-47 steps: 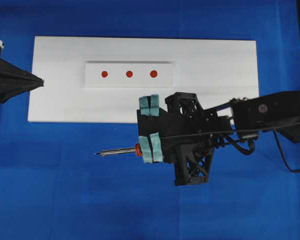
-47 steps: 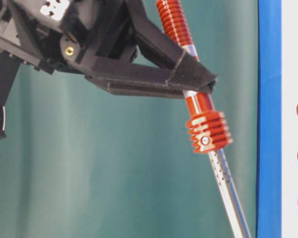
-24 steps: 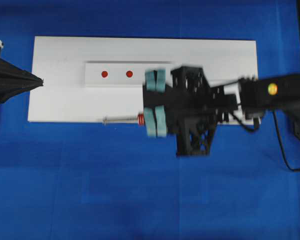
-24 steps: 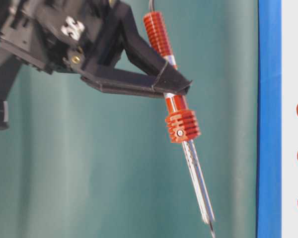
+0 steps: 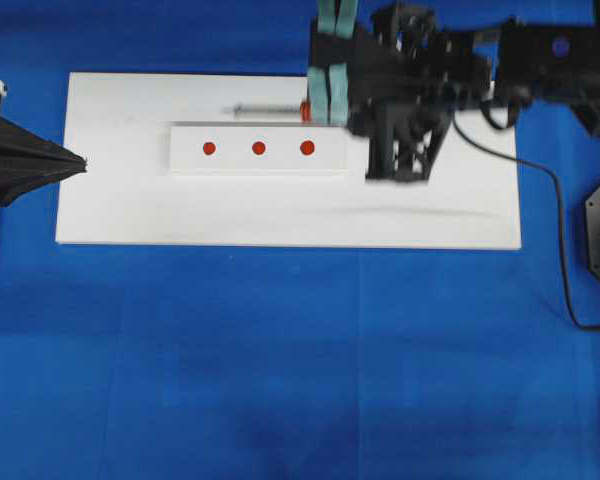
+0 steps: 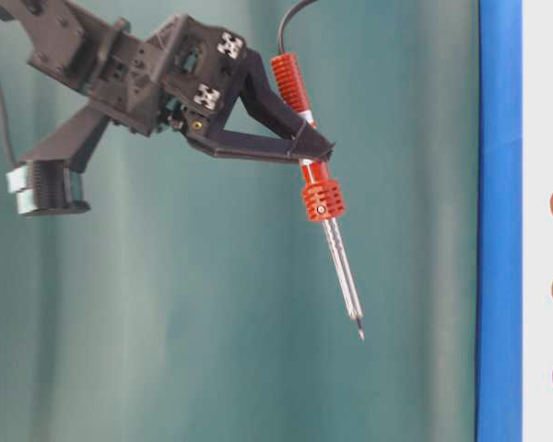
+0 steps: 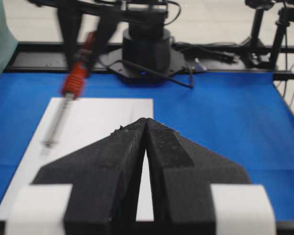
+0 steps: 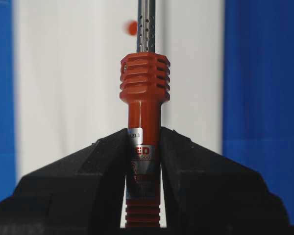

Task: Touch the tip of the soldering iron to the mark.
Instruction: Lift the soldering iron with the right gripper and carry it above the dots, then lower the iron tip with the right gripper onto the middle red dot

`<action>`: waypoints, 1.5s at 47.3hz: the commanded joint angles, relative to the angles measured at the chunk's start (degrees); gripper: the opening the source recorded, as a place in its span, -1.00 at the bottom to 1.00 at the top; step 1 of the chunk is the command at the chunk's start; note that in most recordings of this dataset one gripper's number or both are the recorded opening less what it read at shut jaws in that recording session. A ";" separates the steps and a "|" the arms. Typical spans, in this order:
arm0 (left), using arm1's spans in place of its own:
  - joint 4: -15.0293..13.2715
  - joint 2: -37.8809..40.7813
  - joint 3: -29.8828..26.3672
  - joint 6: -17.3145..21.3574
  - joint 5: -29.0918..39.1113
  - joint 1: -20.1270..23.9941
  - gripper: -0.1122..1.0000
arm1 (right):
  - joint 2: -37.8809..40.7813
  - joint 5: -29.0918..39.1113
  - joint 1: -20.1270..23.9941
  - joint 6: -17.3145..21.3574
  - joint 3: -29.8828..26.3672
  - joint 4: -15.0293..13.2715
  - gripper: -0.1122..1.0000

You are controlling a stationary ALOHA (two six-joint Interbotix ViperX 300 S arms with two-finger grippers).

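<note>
My right gripper (image 5: pixel 325 100) is shut on the red-orange handle of the soldering iron (image 5: pixel 280 108) and holds it in the air over the far edge of the white board (image 5: pixel 130 210). The silver shaft points left, and the tip (image 5: pixel 236 110) is beyond the raised strip (image 5: pixel 185 160) with its three red marks (image 5: pixel 259 148). In the table-level view the iron (image 6: pixel 321 198) tilts down and its tip (image 6: pixel 359 333) touches nothing. The right wrist view shows the jaws clamped on the handle (image 8: pixel 144 112), with one mark (image 8: pixel 131 28) beside the shaft. My left gripper (image 5: pixel 80 163) is shut and empty at the board's left edge.
The board lies on a blue table cover (image 5: pixel 280 380). The iron's black cord (image 5: pixel 555 240) trails off the board's right end towards the right arm's base. The left wrist view shows the blurred iron (image 7: pixel 71 88) beyond the left gripper (image 7: pixel 146 122).
My right gripper has carried the iron from the blue cover in front of the board, across the marks, to the board's far edge. The left arm has not moved.
</note>
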 commanded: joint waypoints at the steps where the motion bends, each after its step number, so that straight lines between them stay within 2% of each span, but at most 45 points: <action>1: 0.09 0.26 -0.70 -0.09 -0.44 -0.18 -0.75 | -1.49 -0.44 -1.85 -1.49 -0.88 0.18 -0.68; 9: 0.09 0.26 -0.70 -0.09 -0.35 -0.09 -0.76 | -1.49 -0.53 -3.87 -3.52 -0.97 0.62 -0.68; 44: 0.09 0.26 -0.70 -0.09 -0.26 -0.18 -0.75 | 0.53 -0.62 -1.93 -3.60 -2.11 2.02 -0.68; 62: 0.09 0.26 -0.62 -0.09 -0.18 -0.18 -0.75 | 7.03 10.20 -1.67 -3.69 -7.12 3.52 -0.68; 71: 0.09 0.26 -0.62 0.00 -0.18 -0.18 -0.75 | 7.65 13.71 -1.32 -4.04 -7.73 4.75 -0.68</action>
